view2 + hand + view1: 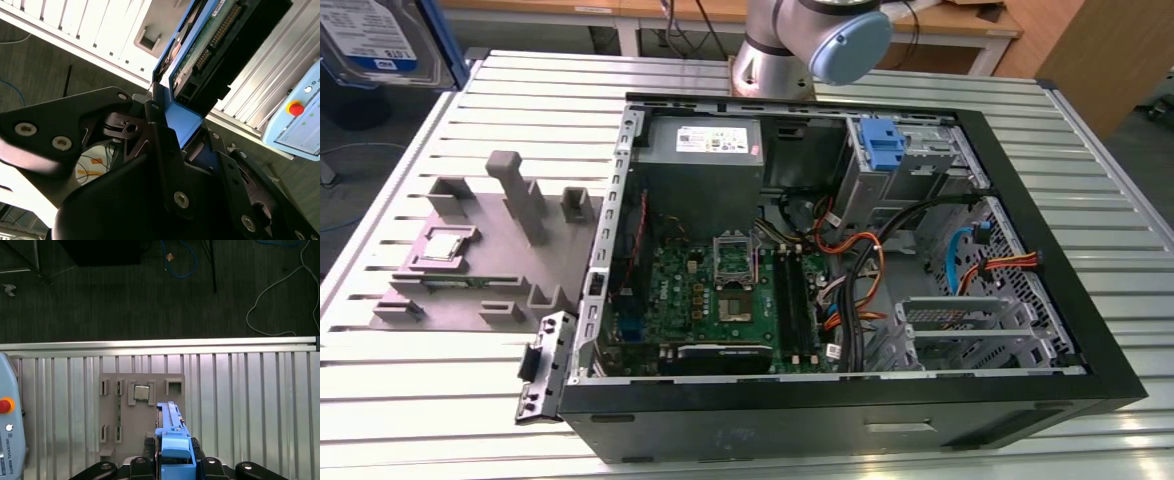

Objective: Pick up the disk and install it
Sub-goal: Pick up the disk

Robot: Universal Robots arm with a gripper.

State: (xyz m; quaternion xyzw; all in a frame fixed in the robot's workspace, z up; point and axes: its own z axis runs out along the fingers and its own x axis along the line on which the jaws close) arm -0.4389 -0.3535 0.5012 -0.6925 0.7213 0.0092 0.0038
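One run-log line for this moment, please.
gripper: shut on disk | disk: aloft, outside computer case | install: not yet done

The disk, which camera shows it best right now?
The second wrist view: the disk sits close up there, circuit board and connector facing the camera, blue rail clamped in the gripper. The first wrist view shows it edge-on, mostly blue rail. The exterior view catches part of its labelled face at its upper left corner.

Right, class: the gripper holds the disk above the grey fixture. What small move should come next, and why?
Probably carry the disk across toward the open computer case. The gripper is shut on it, it hangs clear above the grey fixture, and the case does not hold it yet.
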